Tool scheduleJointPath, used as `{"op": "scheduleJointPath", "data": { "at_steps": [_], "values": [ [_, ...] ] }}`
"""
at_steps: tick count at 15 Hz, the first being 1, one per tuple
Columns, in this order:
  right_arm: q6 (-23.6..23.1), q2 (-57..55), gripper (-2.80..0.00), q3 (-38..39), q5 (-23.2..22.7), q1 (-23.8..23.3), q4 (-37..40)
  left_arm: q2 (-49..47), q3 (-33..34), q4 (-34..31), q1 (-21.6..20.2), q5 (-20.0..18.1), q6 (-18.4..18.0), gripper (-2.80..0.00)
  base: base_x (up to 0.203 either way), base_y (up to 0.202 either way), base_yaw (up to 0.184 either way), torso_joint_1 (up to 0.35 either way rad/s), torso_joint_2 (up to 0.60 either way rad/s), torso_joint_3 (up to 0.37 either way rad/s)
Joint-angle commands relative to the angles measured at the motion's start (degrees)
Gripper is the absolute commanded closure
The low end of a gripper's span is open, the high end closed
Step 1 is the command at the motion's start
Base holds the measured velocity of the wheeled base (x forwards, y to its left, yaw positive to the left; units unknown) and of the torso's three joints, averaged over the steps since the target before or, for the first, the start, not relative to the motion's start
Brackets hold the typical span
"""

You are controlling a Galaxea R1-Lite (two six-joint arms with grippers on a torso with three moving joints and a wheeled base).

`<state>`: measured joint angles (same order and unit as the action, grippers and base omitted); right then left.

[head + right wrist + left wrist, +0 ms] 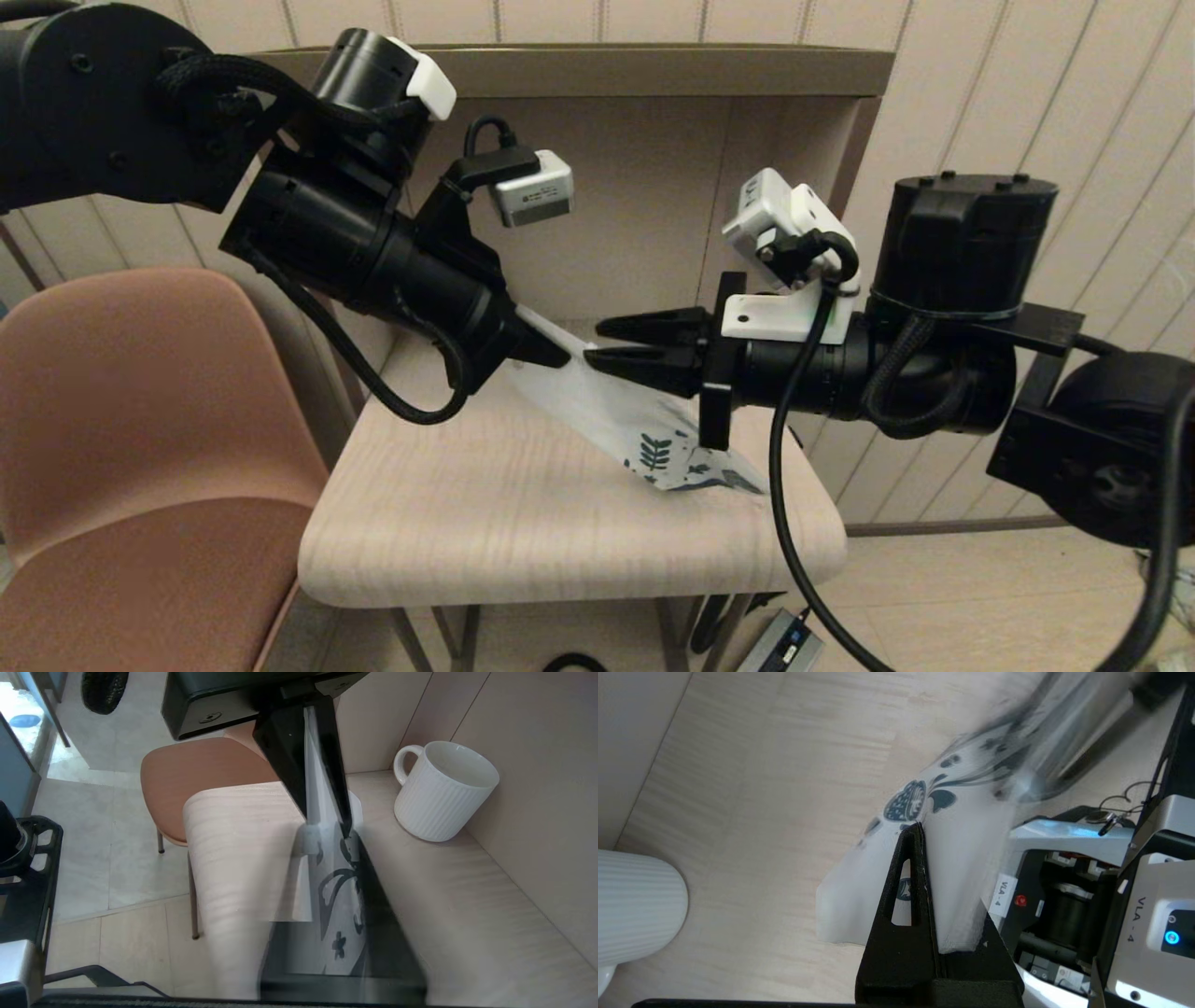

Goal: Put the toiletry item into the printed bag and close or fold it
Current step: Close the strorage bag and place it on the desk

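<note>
left pincer point(551, 353): reaches in from above, clamped on printed bag point(616, 411) top edge | right pincer point(597, 343): level, narrowly parted beside bag | bag's printed end on surface point(485, 523)

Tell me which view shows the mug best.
The right wrist view: the whole ribbed white mug stands upright with its handle and open rim in sight, near the wall. The left wrist view catches only part of its ribbed side. The head view does not show it.
</note>
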<state>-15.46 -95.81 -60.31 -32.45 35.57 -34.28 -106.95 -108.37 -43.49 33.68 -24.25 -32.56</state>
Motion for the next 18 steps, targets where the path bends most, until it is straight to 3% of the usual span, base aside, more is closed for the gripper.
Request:
{"op": "scheduleJointPath", "data": {
  "at_steps": [1,10,18],
  "values": [
    [-0.2,0.0,0.0,0.2,-0.2,0.1,-0.2,-0.2,-0.1,-0.1,0.0,-0.1,-0.2,0.0,0.0,0.0,0.0,0.0,0.0,0.0],
    [-0.3,-1.1,0.0,0.2,-0.2,0.0,-0.2,1.0,-0.1,0.0,-0.3,0.0,-0.1,0.0,0.0,0.0,0.0,0.0,0.0,0.0],
    [-0.4,-1.3,0.0,0.1,-0.1,-0.2,-0.2,4.6,0.3,-1.4,-3.5,-0.1,0.0,0.0,0.0,0.0,0.0,0.0,0.0,0.0]
  ]
}}
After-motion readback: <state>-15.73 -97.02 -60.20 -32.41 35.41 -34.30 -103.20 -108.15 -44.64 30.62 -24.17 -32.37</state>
